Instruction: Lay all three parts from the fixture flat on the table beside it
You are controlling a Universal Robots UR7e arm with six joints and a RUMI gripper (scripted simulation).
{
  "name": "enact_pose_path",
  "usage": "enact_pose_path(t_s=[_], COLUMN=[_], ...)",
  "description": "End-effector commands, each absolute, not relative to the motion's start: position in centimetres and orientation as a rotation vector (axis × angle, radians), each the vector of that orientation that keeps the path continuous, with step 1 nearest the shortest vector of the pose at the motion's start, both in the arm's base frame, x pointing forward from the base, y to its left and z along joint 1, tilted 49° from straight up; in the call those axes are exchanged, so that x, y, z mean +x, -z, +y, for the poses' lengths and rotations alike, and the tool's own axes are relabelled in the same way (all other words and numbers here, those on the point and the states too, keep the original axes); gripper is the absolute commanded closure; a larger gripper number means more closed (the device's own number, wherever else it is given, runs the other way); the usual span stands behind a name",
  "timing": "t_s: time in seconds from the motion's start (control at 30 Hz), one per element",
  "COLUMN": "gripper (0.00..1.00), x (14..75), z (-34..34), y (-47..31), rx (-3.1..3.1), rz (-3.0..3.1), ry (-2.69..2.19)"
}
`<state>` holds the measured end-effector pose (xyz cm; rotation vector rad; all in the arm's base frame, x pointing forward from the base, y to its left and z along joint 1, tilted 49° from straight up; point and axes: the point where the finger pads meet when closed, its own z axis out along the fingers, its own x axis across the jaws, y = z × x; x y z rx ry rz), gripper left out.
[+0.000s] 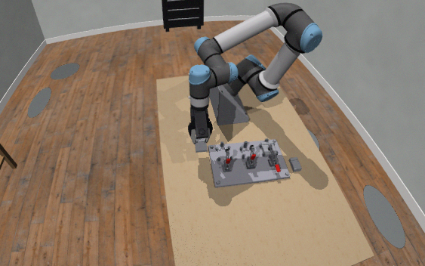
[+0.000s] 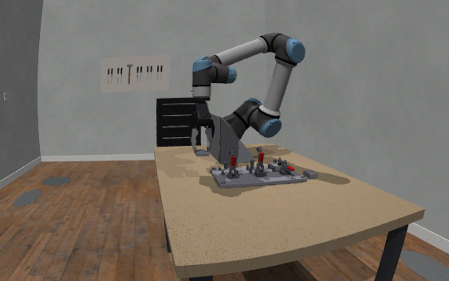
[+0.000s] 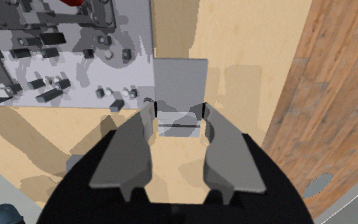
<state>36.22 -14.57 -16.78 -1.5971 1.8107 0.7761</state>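
Observation:
The grey fixture plate (image 1: 249,163) with three red-handled toggle clamps sits mid-table; it also shows in the exterior view (image 2: 257,176) and in the wrist view (image 3: 65,55). My gripper (image 1: 200,143) is shut on a grey plate part (image 3: 180,97), held just off the fixture's left end, low over the table; the part also shows in the top and exterior views (image 1: 201,146) (image 2: 202,152). A second grey part (image 1: 295,164) lies flat on the table to the right of the fixture; it also shows in the exterior view (image 2: 310,174). I cannot tell whether a part remains in the fixture.
The arm's grey wedge-shaped base mount (image 1: 227,106) stands behind the fixture. The table's left edge (image 1: 161,151) runs close to my gripper. A black drawer cabinet (image 1: 182,13) stands at the back wall.

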Motion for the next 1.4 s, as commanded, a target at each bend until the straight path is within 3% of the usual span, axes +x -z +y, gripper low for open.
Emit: enact_pose_path(t_s=[0.0,1.37], gripper=[1.00,1.00], x=[36.2,36.2], z=[-15.1,-14.6], y=[17.4,18.4], rx=[-1.597,-1.597], rz=[1.811,1.811], ry=[-0.774,-0.774])
